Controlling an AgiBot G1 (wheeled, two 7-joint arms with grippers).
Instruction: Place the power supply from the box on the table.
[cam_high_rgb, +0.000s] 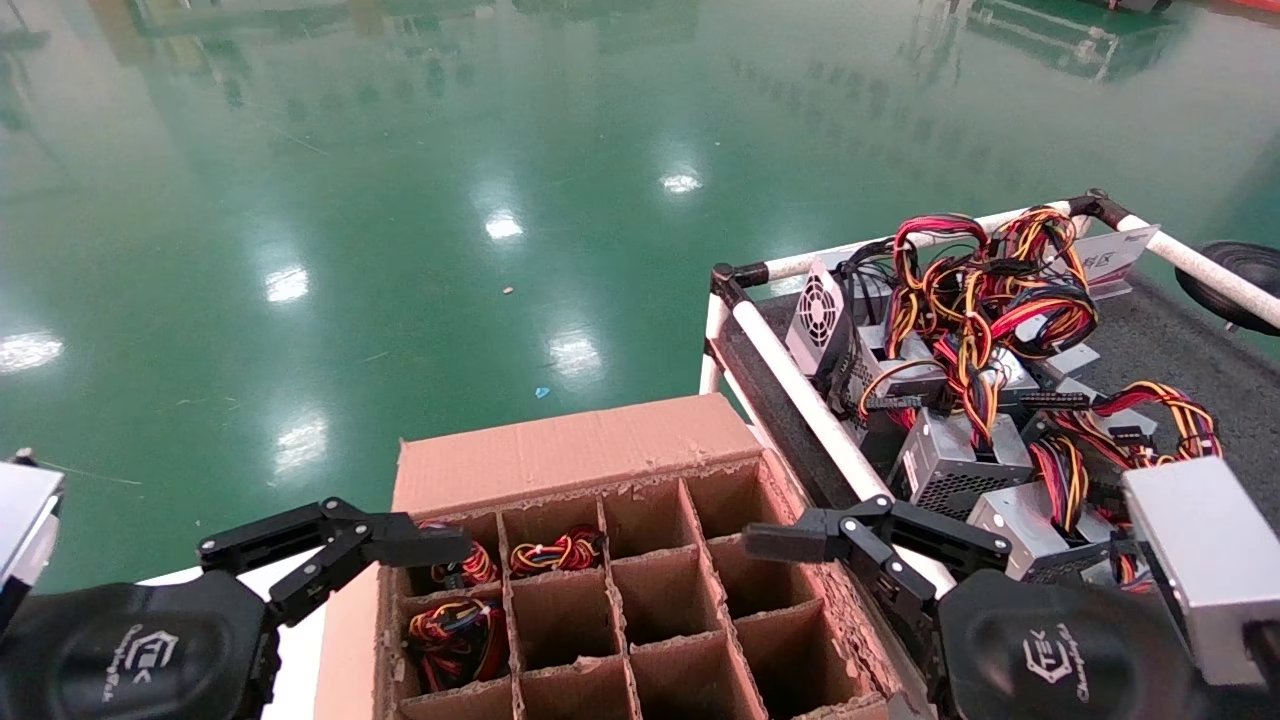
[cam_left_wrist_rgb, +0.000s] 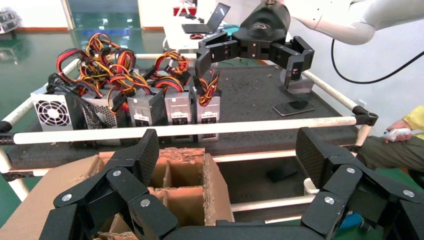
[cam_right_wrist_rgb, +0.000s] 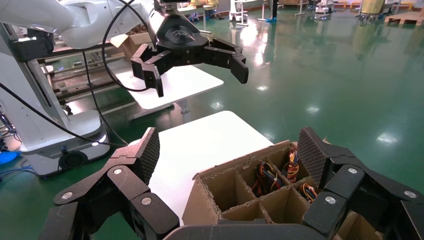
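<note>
Status: While both grippers hang open and empty over the box (cam_high_rgb: 640, 560), no power supply is lifted yet.

Power supply: The units left in the box sit in the cells on the robot's left side; only their wire bundles show, one at (cam_high_rgb: 455, 640), others just behind it. Their metal bodies are hidden down in the cells.

Box: Cardboard grid with ragged edges; the cells toward the table look empty from the head view.

Left gripper (cam_high_rgb: 440, 555): Jaws spread wide, holding nothing, poised over the left rear corner of the box, near the filled cells.

Right gripper (cam_high_rgb: 775, 545): Jaws likewise wide, holding nothing, over the edge of the box nearest the table (cam_high_rgb: 1180, 350).

Table: Already crowded with power supplies (cam_high_rgb: 960, 455) and a tangle of wires (cam_high_rgb: 985, 290); bare felt remains toward the far right.

Risk, grasp: A grip taken on wires alone may slip or let the unit swing, since the body lies deep in a narrow cell.

Risk, snag: Loose wires may catch on the torn dividers and drag the grid or box upward.

Risk, clearance: Wide jaws may strike the cell walls on entry.

Risk, placement: Setting down among the crowded units may hook wires on the rail (cam_high_rgb: 800, 400) or topple a neighbour.
</note>
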